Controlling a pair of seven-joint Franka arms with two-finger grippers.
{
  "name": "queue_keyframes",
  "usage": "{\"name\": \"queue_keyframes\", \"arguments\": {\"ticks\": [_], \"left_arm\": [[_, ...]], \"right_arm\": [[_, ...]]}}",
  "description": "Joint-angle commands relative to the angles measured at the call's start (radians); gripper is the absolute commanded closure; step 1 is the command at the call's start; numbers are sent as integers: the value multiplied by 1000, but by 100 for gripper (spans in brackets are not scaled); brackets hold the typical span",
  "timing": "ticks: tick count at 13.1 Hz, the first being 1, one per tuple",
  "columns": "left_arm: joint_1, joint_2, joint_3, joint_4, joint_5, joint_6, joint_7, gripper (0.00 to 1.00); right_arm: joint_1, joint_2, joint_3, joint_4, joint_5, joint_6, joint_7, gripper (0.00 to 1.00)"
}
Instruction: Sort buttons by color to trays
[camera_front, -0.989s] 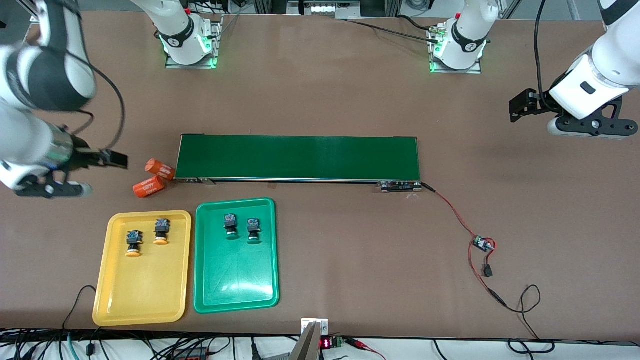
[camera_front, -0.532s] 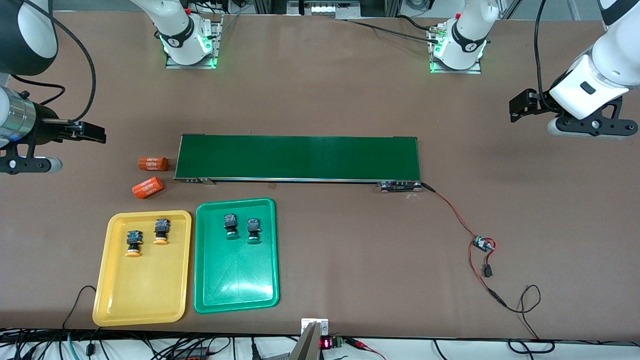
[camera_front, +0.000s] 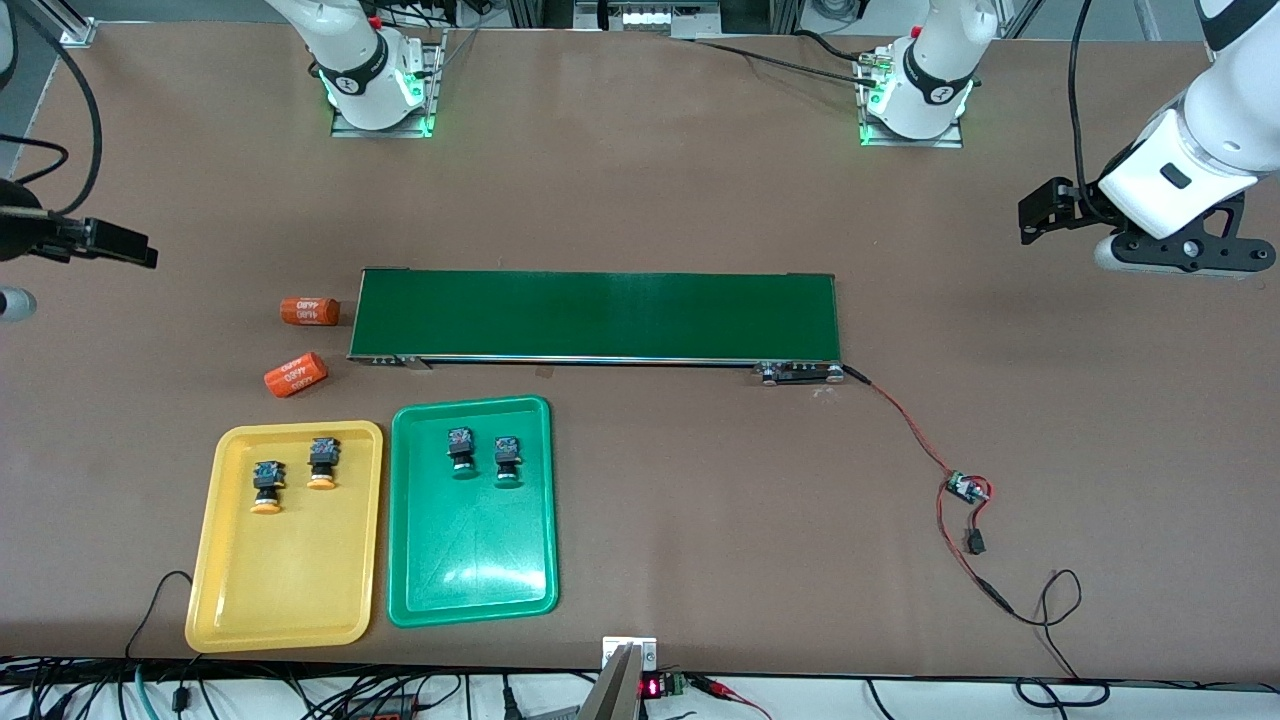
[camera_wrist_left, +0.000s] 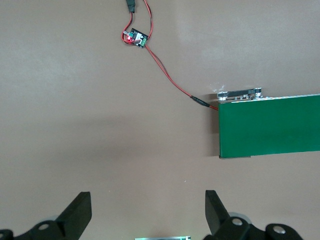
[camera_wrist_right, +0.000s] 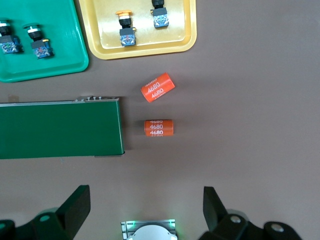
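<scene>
Starting from the right gripper (camera_wrist_right: 145, 210), we see its two dark fingers spread wide with nothing between them, hanging over bare tabletop (camera_front: 640, 200) at the right arm's end, where the front view shows only its edge. The left gripper (camera_wrist_left: 147, 215) is just as wide open and empty, and it waits over the tabletop at the left arm's end, well apart from everything of the task. From the right gripper outward, two orange cylinders (camera_wrist_right: 159, 127) lie first, beside the end of the long dark-green conveyor belt (camera_front: 595, 315). Then come the yellow tray (camera_front: 285, 600) and, beside it, the green tray (camera_front: 470, 580), both nearer to the front camera than the belt. The two yellow-orange buttons (camera_front: 266, 487) stand in the yellow tray and the two green buttons (camera_front: 460, 448) in the green tray, each pair close together at the tray's end toward the belt. The trays are smooth, glossy plastic with rounded corners, their long axis running toward the front camera; the buttons are small, with round caps and blocky black-and-blue bodies. We judge that the sorting looks finished, and if any button needed a correction, the right arm is clearly the nearer one.
</scene>
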Motion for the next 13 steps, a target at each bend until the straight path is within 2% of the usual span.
{"name": "queue_keyframes", "arguments": {"ticks": [1,13], "left_arm": [[3,12,-5,32,-14,-24,4,0],[1,12,-5,32,-15,-34,7,0]], "right_arm": [[-17,-40,11,-53,3,6,-16,0],[10,-28,25,-46,14,-32,-62,0]]}}
